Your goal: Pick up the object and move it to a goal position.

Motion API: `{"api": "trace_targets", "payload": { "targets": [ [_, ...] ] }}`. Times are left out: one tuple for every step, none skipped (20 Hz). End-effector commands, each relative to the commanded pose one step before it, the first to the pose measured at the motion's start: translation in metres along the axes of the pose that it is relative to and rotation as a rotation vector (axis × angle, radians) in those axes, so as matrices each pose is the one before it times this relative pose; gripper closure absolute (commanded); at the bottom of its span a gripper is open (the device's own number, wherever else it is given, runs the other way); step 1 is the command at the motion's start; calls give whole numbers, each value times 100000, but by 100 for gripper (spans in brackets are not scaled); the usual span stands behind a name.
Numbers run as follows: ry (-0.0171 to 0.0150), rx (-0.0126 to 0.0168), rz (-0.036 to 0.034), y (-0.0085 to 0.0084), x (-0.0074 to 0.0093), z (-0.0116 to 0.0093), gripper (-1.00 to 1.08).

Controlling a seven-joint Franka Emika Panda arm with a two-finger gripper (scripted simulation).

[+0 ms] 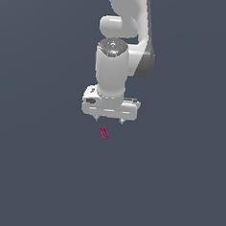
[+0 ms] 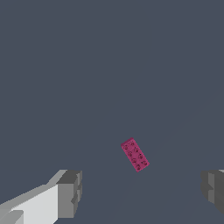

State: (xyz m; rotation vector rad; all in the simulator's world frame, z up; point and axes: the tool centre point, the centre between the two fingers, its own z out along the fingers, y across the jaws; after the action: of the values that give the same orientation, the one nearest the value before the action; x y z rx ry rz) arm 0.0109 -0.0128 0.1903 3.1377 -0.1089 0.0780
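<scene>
The object [image 1: 103, 133] is a tiny magenta-pink brick with small studs, lying flat and skewed on the dark grey surface. In the exterior view it sits just below the white gripper [image 1: 109, 120], a little toward that view's left of the fingertip midpoint. The wrist view shows the object [image 2: 134, 154] on the floor between the two grey fingertips [image 2: 70, 192], apart from both. The gripper [image 2: 142, 190] is open and holds nothing, hovering above the brick.
A uniform dark grey surface [image 1: 176, 187] fills both views. The white arm [image 1: 123, 34] rises from the gripper toward the top of the exterior view. No other objects or goal marker show.
</scene>
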Motion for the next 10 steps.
{"api": "trace_targets", "payload": {
  "targets": [
    [-77,26,-275,-52,-31,69,-92],
    [-39,-20,-382,28,-20,93,-92],
    [-60,-21,-489,46,-30,126,-92],
    [-67,-29,-625,54,-36,156,-92],
    [-74,-38,-774,54,-40,186,-92],
    [-82,-44,-909,60,-46,215,-92],
    [-92,-49,-1042,64,-53,244,-92],
    [-103,-51,-1162,70,-61,272,-92],
    [-115,-51,-1278,76,-70,300,-92],
    [-130,-50,-1405,84,-81,330,-92]
  ]
}}
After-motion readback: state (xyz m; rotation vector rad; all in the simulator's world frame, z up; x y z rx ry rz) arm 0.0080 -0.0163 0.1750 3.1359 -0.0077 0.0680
